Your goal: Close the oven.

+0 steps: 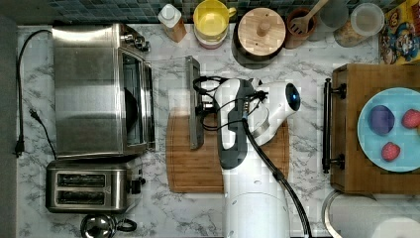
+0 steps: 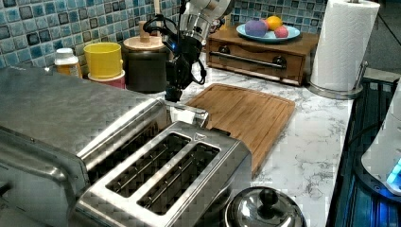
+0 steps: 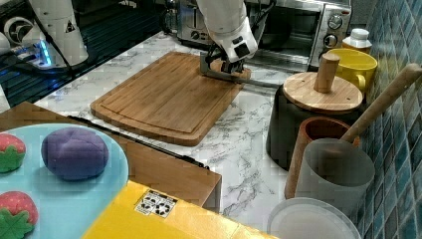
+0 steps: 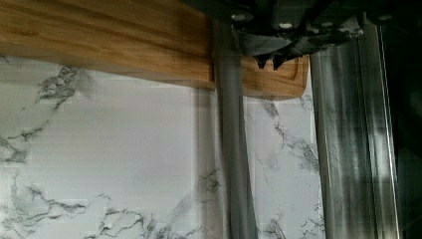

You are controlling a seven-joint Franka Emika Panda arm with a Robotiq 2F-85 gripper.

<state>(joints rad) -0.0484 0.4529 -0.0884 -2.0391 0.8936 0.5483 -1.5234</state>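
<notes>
A: Top view first. See the oven [image 1: 99, 91]? It sits at the top view's left, and its door [image 1: 171, 106] hangs partly open. The handle [image 1: 194, 103] lies over the cutting board [image 1: 198, 168].

B: Where is the gripper [image 1: 200, 106]?

A: Right at the handle.

B: Right view?

A: The gripper [image 3: 230, 67] is down by the bar.

B: Wrist view?

A: The fingertips [image 4: 263, 60] look pressed together beside the bar, holding nothing, I think.

B: So is it done?

A: No. The door must go all the way up.
</notes>
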